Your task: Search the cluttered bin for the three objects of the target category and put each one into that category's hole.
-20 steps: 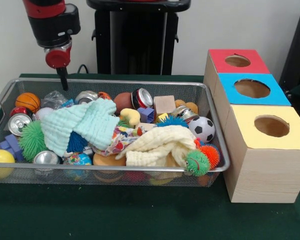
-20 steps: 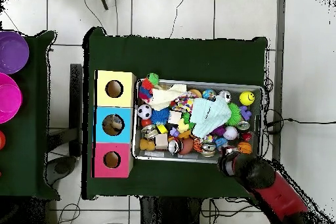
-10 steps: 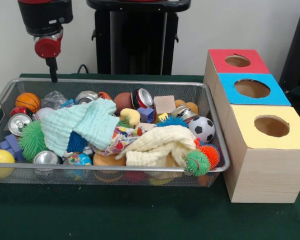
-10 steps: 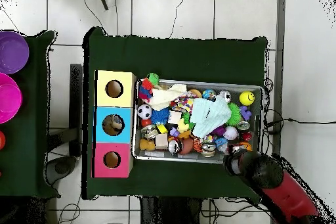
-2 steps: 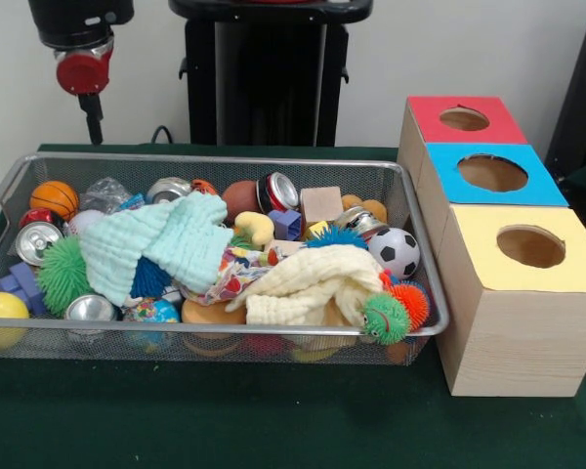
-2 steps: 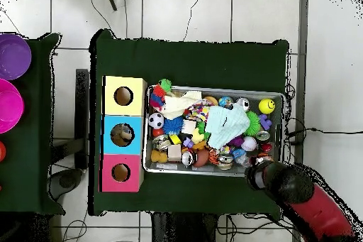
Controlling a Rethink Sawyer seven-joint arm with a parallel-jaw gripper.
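Three boxes [image 5: 503, 234] in a row at right of the front view: red [image 5: 461, 122], blue [image 5: 492, 174], yellow [image 5: 527, 249], each with a round hole on top. Something brown visible inside the blue hole in the overhead view. Wire bin [image 5: 210, 342] just left of them on the green table [image 5: 225, 420], packed full. Mint cloth [image 5: 156, 244] left of centre, cream cloth [image 5: 313, 283] right of centre, both draped over the other items. Soccer ball [image 5: 395, 251] at the bin's right end, basketball [image 5: 55, 198] at far left, yellow smiley ball [image 5: 0, 318] in the lower-left corner. Cans scattered: one red-rimmed at top centre [image 5: 278, 191], silver ones at left [image 5: 36, 239] and lower left [image 5: 90, 309]. Green [image 5: 386, 318] and orange [image 5: 410, 301] spiky balls touching at lower right. Gripper [image 5: 93, 122] at upper left of the front view, above and behind the bin's left end, clear of the contents, holding nothing; open or closed: cannot tell. Overhead view puts the arm [image 6: 298, 193] at lower right, just outside the bin's corner.
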